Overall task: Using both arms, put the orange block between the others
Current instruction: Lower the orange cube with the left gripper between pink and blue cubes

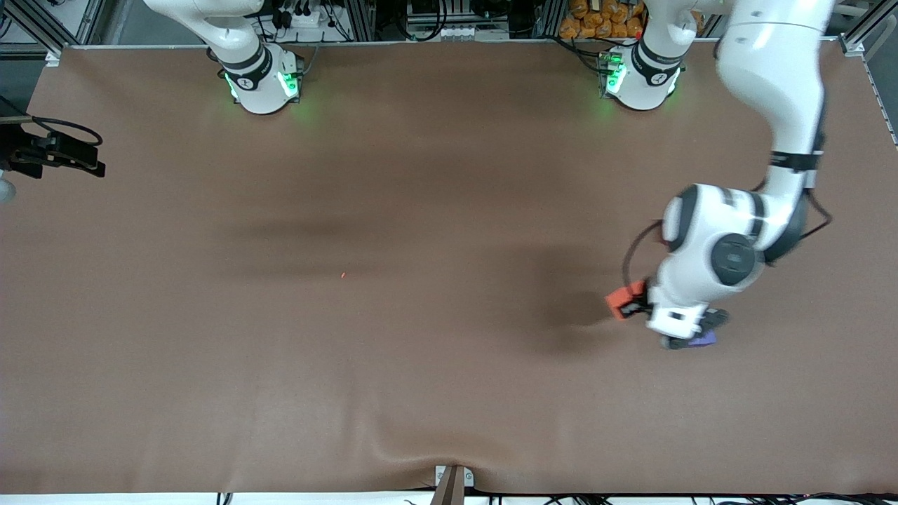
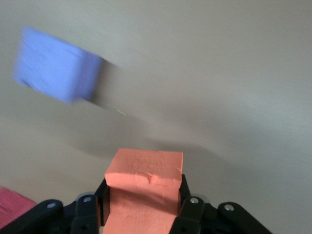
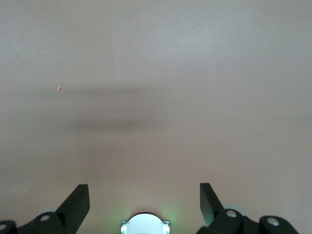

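My left gripper point(image 2: 144, 195) is shut on the orange block point(image 2: 144, 168), one black finger pressed against each side. From the front, that orange block point(image 1: 619, 299) sits in the left gripper point(image 1: 631, 306), low at the left arm's end of the table. The purple cube point(image 1: 704, 340) lies nearer the front camera, half hidden under the hand; the left wrist view shows the purple cube point(image 2: 53, 66) blurred. The pinkish-red cube point(image 2: 10, 207) shows only as a corner there, and the arm hides it from the front. My right gripper point(image 3: 143, 187) hangs open and empty, high over its own end of the table.
Brown cloth point(image 1: 421, 365) covers the whole table and bulges into a fold at the front edge point(image 1: 449, 459). A tiny red speck point(image 1: 343, 275) lies mid-table. A black device with a cable point(image 1: 56, 153) juts in at the right arm's end.
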Available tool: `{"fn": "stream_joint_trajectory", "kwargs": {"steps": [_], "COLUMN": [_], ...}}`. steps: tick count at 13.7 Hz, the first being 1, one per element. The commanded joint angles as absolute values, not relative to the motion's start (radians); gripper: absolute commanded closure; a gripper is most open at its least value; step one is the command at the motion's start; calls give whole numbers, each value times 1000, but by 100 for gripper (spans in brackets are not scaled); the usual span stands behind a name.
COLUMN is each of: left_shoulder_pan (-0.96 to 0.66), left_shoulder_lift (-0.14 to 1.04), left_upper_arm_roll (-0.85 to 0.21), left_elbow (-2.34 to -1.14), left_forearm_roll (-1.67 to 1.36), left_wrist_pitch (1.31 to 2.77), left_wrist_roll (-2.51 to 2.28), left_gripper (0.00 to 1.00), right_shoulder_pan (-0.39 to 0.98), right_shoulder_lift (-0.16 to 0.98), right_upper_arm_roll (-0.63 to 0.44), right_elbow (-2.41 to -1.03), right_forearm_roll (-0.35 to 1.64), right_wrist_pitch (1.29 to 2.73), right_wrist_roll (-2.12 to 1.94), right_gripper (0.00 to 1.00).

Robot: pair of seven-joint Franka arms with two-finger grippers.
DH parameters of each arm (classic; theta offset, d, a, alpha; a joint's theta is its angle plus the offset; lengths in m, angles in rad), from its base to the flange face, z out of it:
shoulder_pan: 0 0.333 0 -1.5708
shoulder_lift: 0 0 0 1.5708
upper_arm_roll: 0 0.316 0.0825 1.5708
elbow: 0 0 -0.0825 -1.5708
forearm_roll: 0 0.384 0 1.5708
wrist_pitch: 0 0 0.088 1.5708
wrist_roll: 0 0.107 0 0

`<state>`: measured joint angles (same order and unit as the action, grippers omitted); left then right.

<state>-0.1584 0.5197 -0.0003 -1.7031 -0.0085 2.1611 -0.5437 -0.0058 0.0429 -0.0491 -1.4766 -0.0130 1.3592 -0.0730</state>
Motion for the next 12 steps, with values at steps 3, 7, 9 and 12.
{"fn": "stream_joint_trajectory", "kwargs": {"steps": [3,7,9,12], "left_shoulder_pan": [-5,44,46,43], "left_shoulder_lift": [477,431,416,414], "left_upper_arm_roll": [-15,-17,-17,-20], "left_elbow": [-1819,-1949,-1992,-2031], "left_forearm_roll": [37,94,94,94], "left_wrist_pitch": [2190,2304,2345,2404], "left_wrist_roll": [-238,-158,-117,-97], "left_gripper": [100,100,100,100], "right_shoulder_pan": [-3,-8,-6,-3], "right_shoulder_lift": [26,28,28,28], "right_upper_arm_roll": [-46,-46,-45,-41], "right_elbow": [-1488,-1480,-1479,-1479], "right_forearm_roll": [24,26,28,29], "right_wrist_pitch": [1359,1358,1358,1358], "right_wrist_roll": [-77,-78,-80,-80], "right_gripper": [0,0,0,0]}}
